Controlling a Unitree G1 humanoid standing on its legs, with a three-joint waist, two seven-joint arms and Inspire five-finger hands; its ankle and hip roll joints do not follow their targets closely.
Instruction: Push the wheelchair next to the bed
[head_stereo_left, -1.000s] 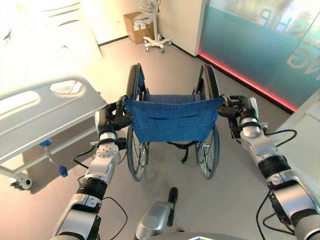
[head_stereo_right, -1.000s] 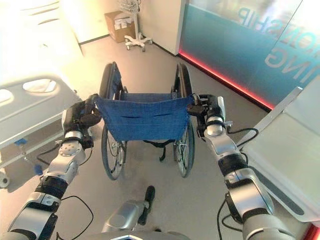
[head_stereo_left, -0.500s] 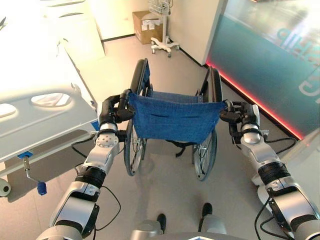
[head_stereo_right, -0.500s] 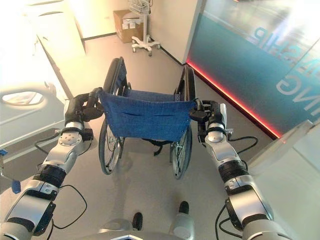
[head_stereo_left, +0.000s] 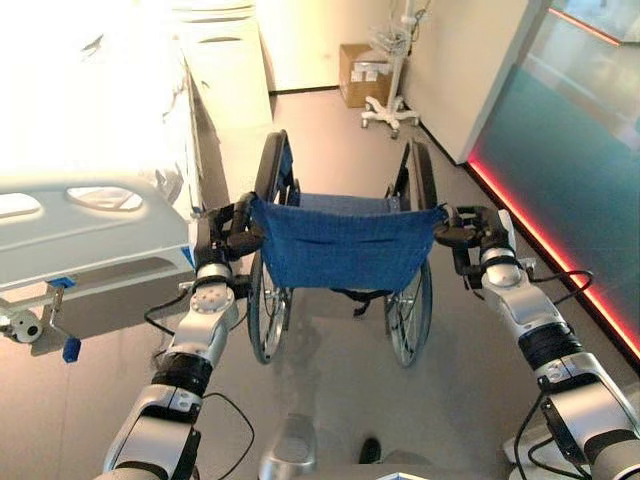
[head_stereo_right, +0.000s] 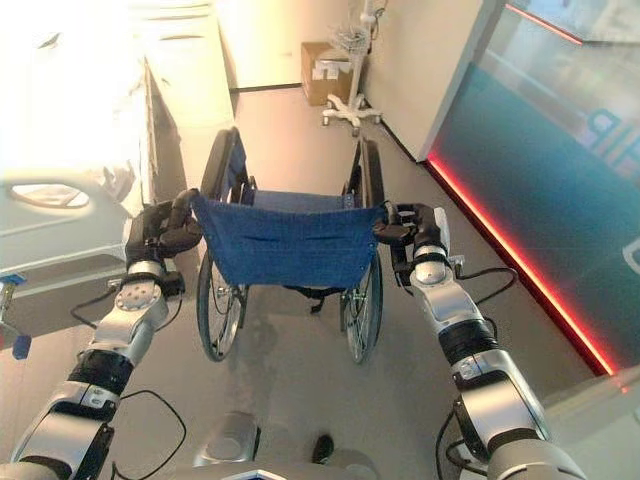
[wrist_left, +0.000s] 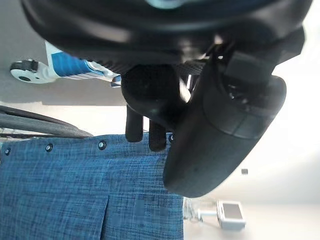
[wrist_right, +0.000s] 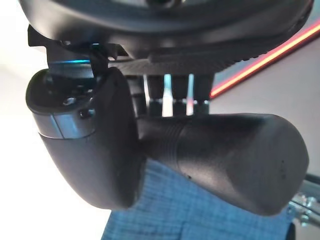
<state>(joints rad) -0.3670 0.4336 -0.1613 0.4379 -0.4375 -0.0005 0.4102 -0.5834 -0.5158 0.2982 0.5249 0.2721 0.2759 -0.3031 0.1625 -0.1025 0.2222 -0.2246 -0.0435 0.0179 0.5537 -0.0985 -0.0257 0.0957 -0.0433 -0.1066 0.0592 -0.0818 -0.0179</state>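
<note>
Wheelchair (head_stereo_left: 345, 250) stands on the floor (head_stereo_left: 330, 170) in the aisle, blue backrest toward the robot, seat facing away; bed (head_stereo_left: 90, 215) lies to its left, footboard just beside the left rear wheel. Left hand (head_stereo_left: 232, 228) curled round the left push handle (wrist_left: 145, 97); right hand (head_stereo_left: 470, 228) curled round the right push handle (wrist_right: 225, 162), wrist view confirms fingers and thumb wrapped on the grip; both holds look firm. Step in hand, by judgement: mid-push, chair at the foot of the bed but not yet alongside. Next move calls for an even forward push with both arms, keeping the left wheel off the bed frame; IV-type stand (head_stereo_left: 392, 95) and carton (head_stereo_left: 358, 72) sit far ahead, well apart, no obstruction.
</note>
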